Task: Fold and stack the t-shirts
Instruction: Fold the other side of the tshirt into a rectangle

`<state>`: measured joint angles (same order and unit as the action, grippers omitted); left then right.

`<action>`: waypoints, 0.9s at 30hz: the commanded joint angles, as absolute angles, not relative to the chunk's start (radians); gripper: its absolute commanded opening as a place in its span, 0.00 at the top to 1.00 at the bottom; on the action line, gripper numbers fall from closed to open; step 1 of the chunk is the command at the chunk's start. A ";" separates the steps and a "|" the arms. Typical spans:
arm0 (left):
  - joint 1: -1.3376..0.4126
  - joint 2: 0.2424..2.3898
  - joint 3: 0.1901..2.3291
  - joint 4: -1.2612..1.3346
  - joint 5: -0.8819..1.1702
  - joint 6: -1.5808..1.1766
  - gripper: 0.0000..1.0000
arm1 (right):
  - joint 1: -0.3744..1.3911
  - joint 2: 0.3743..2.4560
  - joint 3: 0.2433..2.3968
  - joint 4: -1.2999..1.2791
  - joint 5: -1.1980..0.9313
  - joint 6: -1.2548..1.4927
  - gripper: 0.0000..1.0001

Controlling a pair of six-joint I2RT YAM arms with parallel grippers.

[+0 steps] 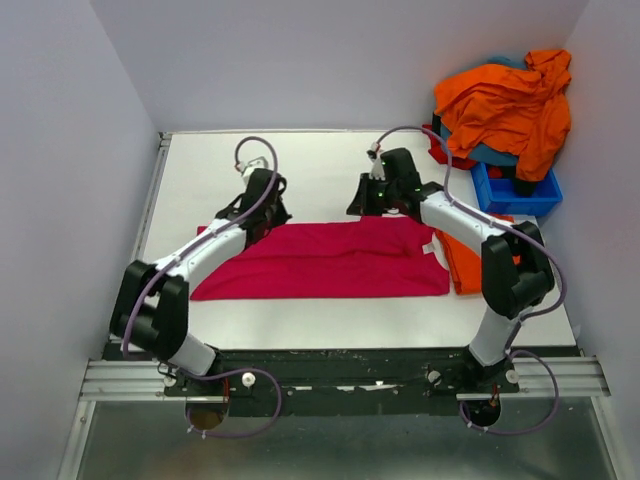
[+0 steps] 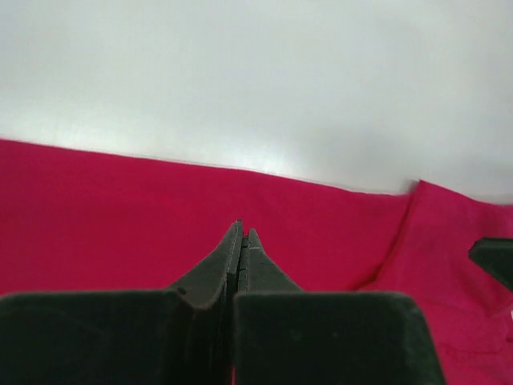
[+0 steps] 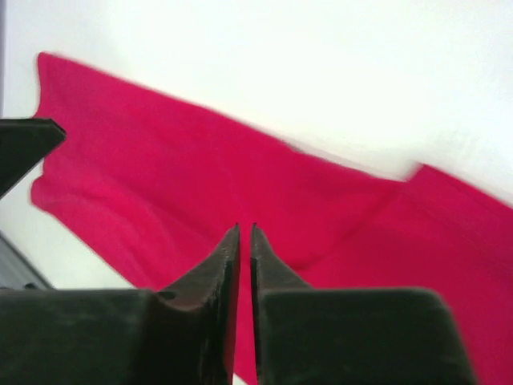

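Pale walls box in a white surface, and the magenta t-shirt lies flat across its middle. It is drawn into a wide, shallow band that looks already folded once along its length, though the layers cannot be counted from above.

The left arm reaches to the band's far edge at about 11 o'clock, and the right arm reaches to the same edge at about 1 o'clock. In the left wrist view the left jaws are pressed together with no gap. In the right wrist view, which is blurred, the right jaws stand a thin slit apart. Magenta cloth fills the ground beneath both, but I cannot tell whether either pair has a layer pinched.

Touching the magenta band at its 3 o'clock end, an orange t-shirt lies flat, partly under the right arm. It may be a finished fold that starts the stack, but too little shows to be sure.

At 1 to 2 o'clock a blue bin carries a crumpled orange tee on top, with teal cloth under it and red cloth at its left side.

By my judgement the job is early. One shirt is perhaps done and the magenta one is mid-fold, needing further folds and placing on the stack. The heap in the bin is untouched.
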<state>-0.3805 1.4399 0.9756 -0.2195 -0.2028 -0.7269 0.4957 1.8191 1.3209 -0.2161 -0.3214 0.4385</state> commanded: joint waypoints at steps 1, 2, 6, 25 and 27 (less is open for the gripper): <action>-0.503 1.621 1.110 -0.189 -0.146 -0.746 1.00 | 0.387 1.770 1.232 -0.287 -0.221 0.407 0.73; -0.529 1.668 1.149 -0.187 -0.140 -0.746 1.00 | 0.367 1.760 1.221 -0.290 -0.215 0.400 0.66; -0.578 1.842 1.311 -0.178 -0.060 -0.742 1.00 | 0.334 1.761 1.244 -0.372 -0.088 0.356 0.58; -0.589 2.143 1.528 -0.218 0.058 -0.713 1.00 | 0.330 1.942 1.410 -0.552 0.189 0.311 0.56; -0.589 2.149 1.531 -0.224 0.052 -0.707 1.00 | 0.330 1.944 1.408 -0.548 0.181 0.318 0.61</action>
